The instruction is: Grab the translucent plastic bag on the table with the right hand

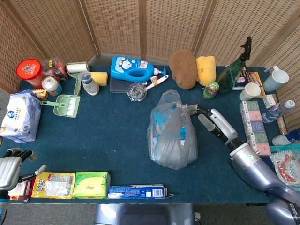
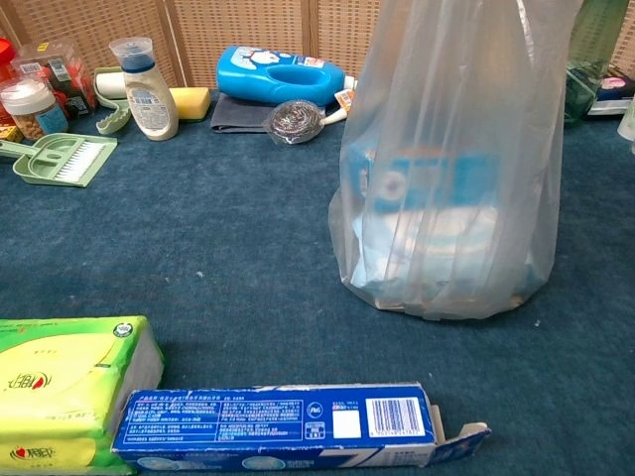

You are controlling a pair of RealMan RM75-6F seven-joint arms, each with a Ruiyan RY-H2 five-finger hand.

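Observation:
The translucent plastic bag (image 1: 172,133) stands upright in the middle of the blue table, with blue and white packages showing inside it. It fills the right half of the chest view as the bag (image 2: 456,169). My right hand (image 1: 210,120) reaches in from the right, its fingers apart and stretched toward the bag's upper right handle. The fingertips (image 1: 191,108) are at the plastic, with nothing visibly clasped. The chest view does not show this hand. My left hand (image 1: 11,165) hovers above the near left table edge, fingers apart and holding nothing.
A blue detergent bottle (image 1: 133,69), a steel scrubber (image 1: 137,90), a brown plush (image 1: 183,68) and a green bottle (image 1: 229,74) stand behind the bag. Small boxes (image 1: 253,121) and cups line the right edge. A toothpaste box (image 1: 136,191) and a green tissue pack (image 1: 91,184) lie at the front.

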